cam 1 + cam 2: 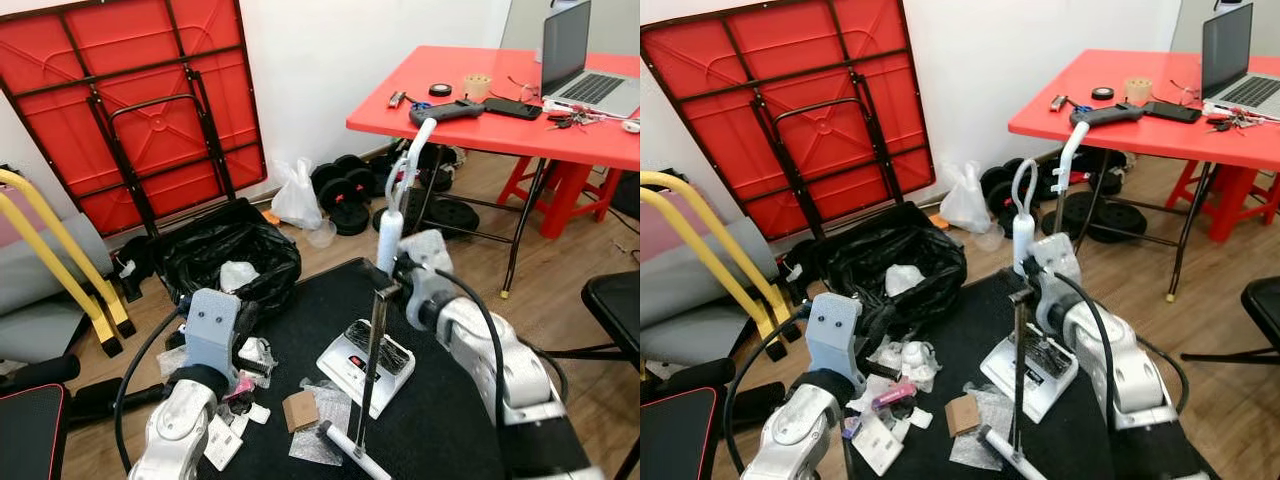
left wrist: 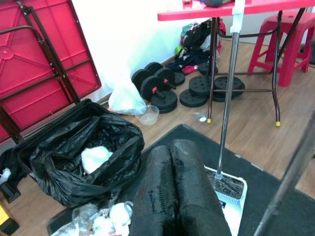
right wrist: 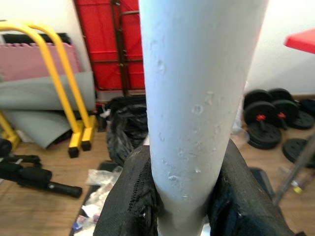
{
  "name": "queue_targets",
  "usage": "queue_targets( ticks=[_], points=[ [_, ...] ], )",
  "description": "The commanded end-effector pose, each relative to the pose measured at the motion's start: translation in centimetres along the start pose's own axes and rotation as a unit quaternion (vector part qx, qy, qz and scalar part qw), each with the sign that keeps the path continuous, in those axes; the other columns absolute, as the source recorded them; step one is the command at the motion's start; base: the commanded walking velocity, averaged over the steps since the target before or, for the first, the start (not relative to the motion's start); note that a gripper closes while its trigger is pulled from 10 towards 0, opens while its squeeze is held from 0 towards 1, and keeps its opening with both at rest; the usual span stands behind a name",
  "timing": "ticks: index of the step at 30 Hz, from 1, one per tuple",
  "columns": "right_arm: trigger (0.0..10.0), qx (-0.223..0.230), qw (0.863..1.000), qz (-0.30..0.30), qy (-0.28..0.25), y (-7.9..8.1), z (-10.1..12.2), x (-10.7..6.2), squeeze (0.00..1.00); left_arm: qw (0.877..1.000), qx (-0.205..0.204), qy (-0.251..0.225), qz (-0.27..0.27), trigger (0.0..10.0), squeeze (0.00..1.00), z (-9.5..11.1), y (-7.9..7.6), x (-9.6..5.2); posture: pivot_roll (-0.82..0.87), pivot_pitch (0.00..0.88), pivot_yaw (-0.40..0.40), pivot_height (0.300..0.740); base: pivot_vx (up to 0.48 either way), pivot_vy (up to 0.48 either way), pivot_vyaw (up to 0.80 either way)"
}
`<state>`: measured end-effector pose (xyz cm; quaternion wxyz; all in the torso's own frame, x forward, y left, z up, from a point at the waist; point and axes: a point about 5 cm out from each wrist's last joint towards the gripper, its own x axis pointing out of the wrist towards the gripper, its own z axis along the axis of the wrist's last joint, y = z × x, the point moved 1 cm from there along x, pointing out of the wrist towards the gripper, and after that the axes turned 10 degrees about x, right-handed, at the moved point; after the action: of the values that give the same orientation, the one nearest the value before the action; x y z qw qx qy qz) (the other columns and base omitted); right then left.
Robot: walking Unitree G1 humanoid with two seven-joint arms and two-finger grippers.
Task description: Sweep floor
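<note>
L gripper (image 2: 179, 191) fingers pressed together, over trash pile (image 1: 895, 385) at mat (image 1: 450, 410) left edge. Broom head (image 1: 352, 452) just right of trash. R gripper (image 3: 187, 206) clamps white broom handle (image 3: 199, 98); dustpan (image 1: 365, 365) behind.

White broom handle (image 3: 197, 98) runs up centre of view, clamped between 2 black fingers (image 3: 128, 196) of right gripper (image 3: 183, 206), pads pressed on both sides. Behind: red folded table (image 3: 106, 44) against white wall, yellow frame (image 3: 64, 83) over grey mat (image 3: 34, 113) and pink mat (image 3: 29, 59), black rubbish bag (image 3: 127, 128), black dumbbell weights (image 3: 275, 118) on wooden floor (image 3: 39, 211), litter (image 3: 96, 196) near dark mat's edge, corner of red tabletop (image 3: 302, 39)
</note>
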<state>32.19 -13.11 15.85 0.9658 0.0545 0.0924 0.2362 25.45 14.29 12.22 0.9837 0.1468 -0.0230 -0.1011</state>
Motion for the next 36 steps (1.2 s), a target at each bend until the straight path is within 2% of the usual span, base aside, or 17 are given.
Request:
queue_targets(
  ticks=[1,18,26,36],
  points=[
    [10.0,0.019,0.983,0.111,-0.146,3.6,2.2,0.4,0.00,0.996,0.006,0.006,0.093,10.0,0.00,-0.2,2.8,0.8,-0.04,0.000,0.003,0.740,0.000,0.000,0.00],
    [10.0,0.022,0.982,0.121,-0.144,3.5,2.7,0.6,0.00,0.993,0.018,0.017,0.117,10.0,0.00,-0.6,3.7,0.8,-0.04,0.000,0.004,0.740,0.000,0.000,0.00],
    [10.0,0.017,0.978,0.125,-0.163,3.2,2.7,0.6,0.00,0.990,0.030,0.028,0.138,10.0,0.00,-1.2,4.6,0.6,-0.04,0.000,0.004,0.740,0.000,0.000,0.00],
    [10.0,0.022,0.977,0.127,-0.169,3.1,2.8,0.6,0.00,0.989,0.031,0.030,0.140,10.0,0.00,-1.2,4.6,0.6,-0.04,0.000,0.005,0.740,0.000,0.000,0.00]
  ],
)
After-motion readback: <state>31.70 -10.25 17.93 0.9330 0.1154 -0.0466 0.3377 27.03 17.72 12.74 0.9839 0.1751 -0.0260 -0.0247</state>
